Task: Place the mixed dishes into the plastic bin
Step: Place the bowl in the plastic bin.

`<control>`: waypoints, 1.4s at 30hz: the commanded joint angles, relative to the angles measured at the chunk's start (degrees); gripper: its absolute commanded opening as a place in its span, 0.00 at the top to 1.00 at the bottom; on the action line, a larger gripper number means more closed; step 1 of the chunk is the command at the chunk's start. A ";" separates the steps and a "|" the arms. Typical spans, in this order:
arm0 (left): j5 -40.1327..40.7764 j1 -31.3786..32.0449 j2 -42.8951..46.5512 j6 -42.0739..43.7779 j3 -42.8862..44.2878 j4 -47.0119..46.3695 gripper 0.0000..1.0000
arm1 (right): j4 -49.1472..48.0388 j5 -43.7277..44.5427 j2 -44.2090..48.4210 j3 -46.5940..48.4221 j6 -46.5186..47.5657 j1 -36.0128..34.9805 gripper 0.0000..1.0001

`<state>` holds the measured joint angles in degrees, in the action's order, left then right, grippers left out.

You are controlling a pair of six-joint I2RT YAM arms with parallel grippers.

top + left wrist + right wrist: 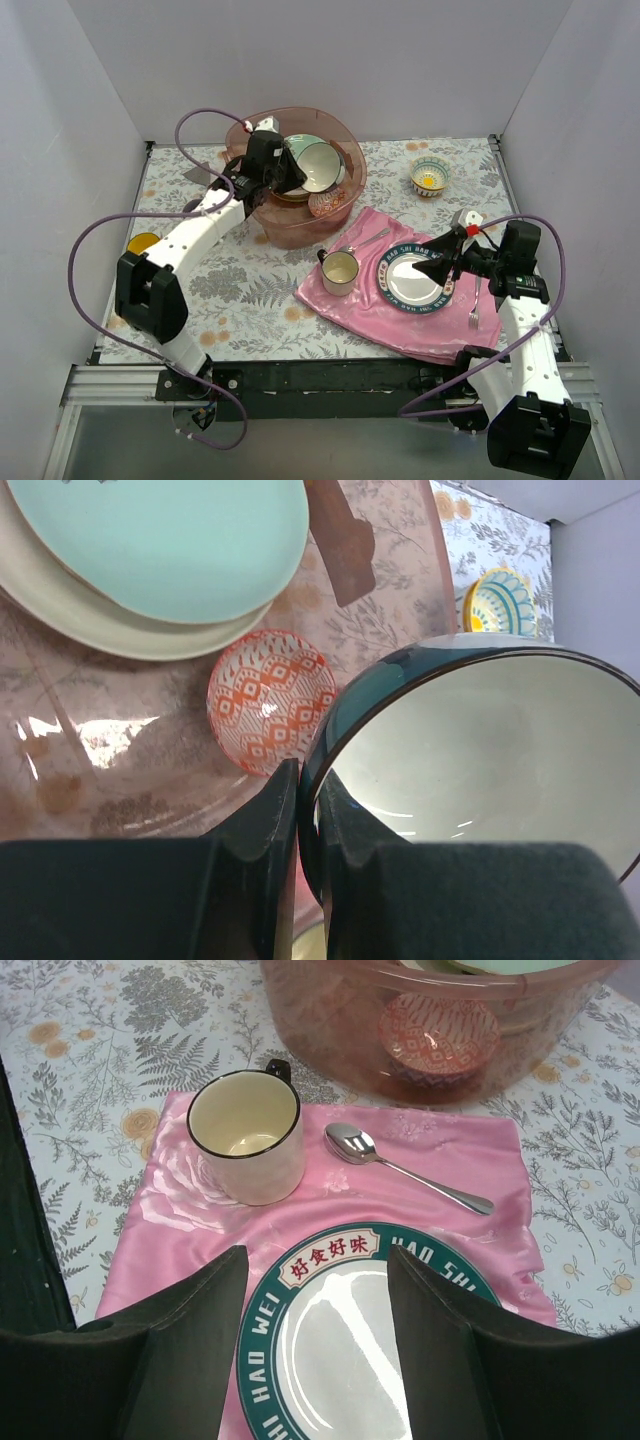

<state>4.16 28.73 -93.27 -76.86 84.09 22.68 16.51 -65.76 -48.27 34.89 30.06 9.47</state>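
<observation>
Close to my base, my right tool (318, 1260) is hovering partly open over the lettered plate (320, 1360) on the pink cloth (165, 1210), with a cup (245, 1135) and spoon (400, 1170) just beyond. Farther out, my left tool (308, 775) is pinching the rim of a cream-lined bowl (480, 750) above the bin (350, 165), where a red-patterned bowl (270, 700) is lying beside a mint plate (160, 540) stacked on a cream plate (60, 610). Beyond, a yellow-rimmed bowl (430, 177) is sitting on the bench (250, 280).

Lighting is bright, diffuse and from overhead, and shadows are faint and soft-edged. Glare washes out the centre of the lettered plate (340, 1350) and one patch of the plastic bin (100, 740) floor. The left gripper (308, 780) reads dark and slightly soft close to its lens.
</observation>
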 commanded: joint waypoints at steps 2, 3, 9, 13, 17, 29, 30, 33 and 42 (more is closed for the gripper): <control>-2.75 -1.75 -4.80 3.20 8.17 -1.06 1.00 | -2.80 -0.78 1.25 0.61 -0.80 0.46 0.34; -3.19 -1.84 -6.81 4.25 9.06 -0.88 1.00 | -2.80 -0.86 1.34 0.61 -0.62 0.46 0.34; -2.32 -1.92 -14.55 7.51 18.02 3.16 1.00 | -2.19 -0.69 1.95 0.70 -0.18 0.46 0.34; -2.58 -2.01 -19.30 9.53 22.95 5.88 1.00 | -1.84 -0.43 2.30 0.70 0.26 0.54 0.34; -3.72 -2.10 -23.79 11.55 26.73 8.87 1.00 | -1.66 -0.25 2.39 0.79 0.61 0.54 0.34; -3.72 -2.10 -27.84 14.63 27.70 12.48 1.00 | -1.48 -0.16 2.74 0.70 0.87 0.63 0.34; -3.72 -2.10 -27.93 14.72 27.62 12.74 1.00 | -1.48 -0.16 2.66 0.79 0.96 0.63 0.34; -4.07 -2.10 -28.28 15.16 27.53 13.18 1.00 | -1.40 -0.07 2.66 0.61 0.96 0.63 0.34; -4.08 -2.10 -29.51 15.51 27.79 14.76 0.97 | -1.48 0.01 2.57 0.53 1.05 0.63 0.34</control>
<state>1.39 26.94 -124.44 -61.71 108.73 38.22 16.01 -65.25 -46.44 34.89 30.39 9.74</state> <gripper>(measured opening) 0.080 0.665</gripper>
